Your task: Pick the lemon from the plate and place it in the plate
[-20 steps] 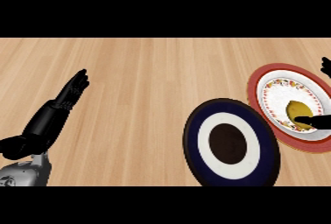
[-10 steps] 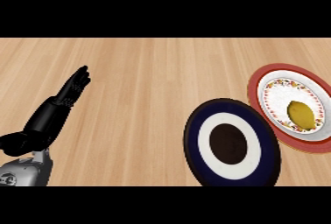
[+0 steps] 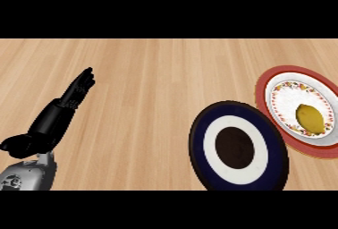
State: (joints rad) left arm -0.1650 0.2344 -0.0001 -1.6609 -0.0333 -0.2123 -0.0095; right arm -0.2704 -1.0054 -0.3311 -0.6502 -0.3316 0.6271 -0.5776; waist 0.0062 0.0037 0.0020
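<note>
The wooden counter (image 3: 152, 80) fills the whole view, with its pale planks running from bottom to top. On the left side the robot's left forearm (image 3: 26, 174), black in colour, comes in from the lower edge and leans up and to the right. It ends in the black left hand (image 3: 49, 127), which lies low over the wood, well apart from both plates. The fingers (image 3: 79, 89) are stretched out straight and close together, with their tips pointing toward the upper middle of the counter. The thumb (image 3: 20, 145) is bent and sticks out to the lower left. The hand is fully open; it holds nothing and touches neither plate. In the lower right part lies the dark blue plate (image 3: 198, 147), which has a wide white ring and a black centre, and nothing is on it. Just beside it, up and to the right, is the red-rimmed plate (image 3: 261, 96), partly cut by the right edge of the view. This plate has a white inner part with a band of small flowers around it. The rims of the two plates meet in this view, but I cannot tell if they really touch. The lemon (image 3: 310, 118), yellow and oval, lies on the white part of the red-rimmed plate, a little toward its lower right side.
</note>
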